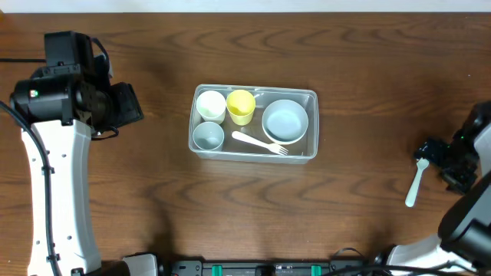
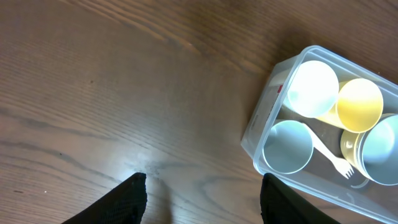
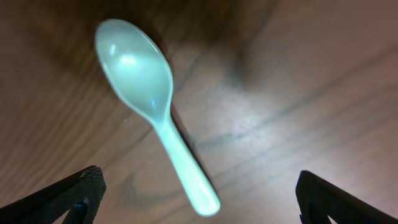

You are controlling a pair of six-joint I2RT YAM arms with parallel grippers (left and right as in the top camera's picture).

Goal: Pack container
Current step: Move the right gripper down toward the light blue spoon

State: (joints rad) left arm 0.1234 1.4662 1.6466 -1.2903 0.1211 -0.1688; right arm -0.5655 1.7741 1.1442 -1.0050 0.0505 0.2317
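**Desk:** Since you have the overhead view up, where is the container?

**Operator:** I see it near the middle of the table, long side running left to right. It is a clear, shallow plastic tub with rounded corners and a rim, and the wood grain shows through its walls.

**Desk:** What is in it?

**Operator:** At the left end I count three cups, mouths up. A white cup is at the back corner, with a yellow cup touching it on its right. A pale-blue cup is in front of the white one. At the right end sits a pale-blue bowl, much wider than the cups. A white fork lies slanted along the front wall, tines toward the bowl.

**Desk:** Anything outside it?

**Operator:** A pale spoon lies flat on the wood, well to the right of the tub.

**Desk:** And the hands?

**Operator:** My right gripper hovers over that spoon with its fingers spread wide, one on each side, and it is gripping nothing. My left gripper is off the tub's left end above bare wood, its fingers parted and empty.
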